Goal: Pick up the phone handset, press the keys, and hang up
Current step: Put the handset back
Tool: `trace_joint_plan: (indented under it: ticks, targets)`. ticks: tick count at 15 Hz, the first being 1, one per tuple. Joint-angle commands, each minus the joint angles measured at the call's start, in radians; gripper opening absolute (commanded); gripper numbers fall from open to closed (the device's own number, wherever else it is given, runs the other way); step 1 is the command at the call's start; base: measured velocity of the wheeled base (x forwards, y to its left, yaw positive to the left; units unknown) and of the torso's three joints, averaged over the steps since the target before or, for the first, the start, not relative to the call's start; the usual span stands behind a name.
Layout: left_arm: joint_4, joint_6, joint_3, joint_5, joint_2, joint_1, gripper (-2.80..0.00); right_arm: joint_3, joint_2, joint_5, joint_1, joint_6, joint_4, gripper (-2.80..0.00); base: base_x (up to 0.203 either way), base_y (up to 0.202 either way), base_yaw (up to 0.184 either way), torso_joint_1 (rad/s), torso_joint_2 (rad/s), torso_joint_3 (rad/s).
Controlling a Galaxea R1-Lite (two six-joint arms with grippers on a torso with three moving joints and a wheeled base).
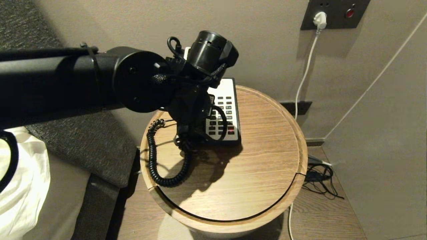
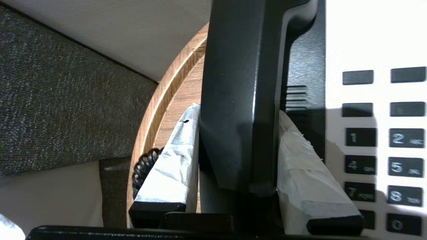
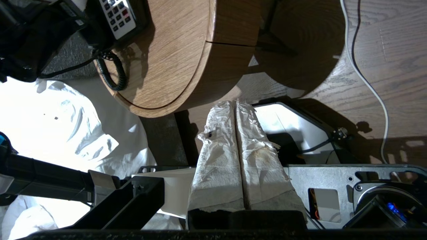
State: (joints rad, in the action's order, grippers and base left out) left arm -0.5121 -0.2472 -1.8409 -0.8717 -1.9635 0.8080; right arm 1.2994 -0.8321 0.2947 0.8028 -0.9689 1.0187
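My left gripper (image 2: 238,110) is shut on the black phone handset (image 2: 243,83), with a paper-wrapped finger (image 2: 173,163) on each long side. The handset runs lengthwise over the left part of the phone base (image 1: 230,86), beside its slotted grille (image 2: 297,96). I cannot tell whether it touches the base. In the head view the left arm (image 1: 140,80) hides most of the handset. The keys (image 1: 224,116) sit in the white faceplate to the right, with number keys (image 2: 360,136) close by. The coiled cord (image 1: 151,156) loops over the table. My right gripper (image 3: 235,101) is shut and empty, parked low beside the table.
The phone stands on a round wooden table with a raised rim (image 1: 267,160). A grey upholstered panel (image 1: 83,140) and white bedding (image 1: 20,186) lie to the left. A wall panel holds a white plug (image 1: 320,20); cables (image 1: 317,176) lie on the floor at the right.
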Motion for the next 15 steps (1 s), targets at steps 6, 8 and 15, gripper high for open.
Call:
trace_joint_plan:
  ticks: [6,8,15]
  targets:
    - [-0.006,-0.017,-0.027,-0.005,-0.020,0.031,0.00,-0.031,0.022,0.001,0.001,-0.005,0.004,-2.80,0.000,0.000,0.000,0.000,0.00,0.000]
    - [-0.017,-0.016,-0.035,-0.006,-0.017,0.033,0.00,-0.037,0.022,-0.002,0.001,-0.005,0.000,-2.80,0.000,0.000,0.000,0.000,0.00,0.000]
    - [-0.015,-0.015,-0.046,-0.007,0.002,0.031,0.00,-0.043,0.022,-0.003,0.001,-0.005,-0.002,-2.80,0.000,0.000,0.000,0.000,0.00,0.000]
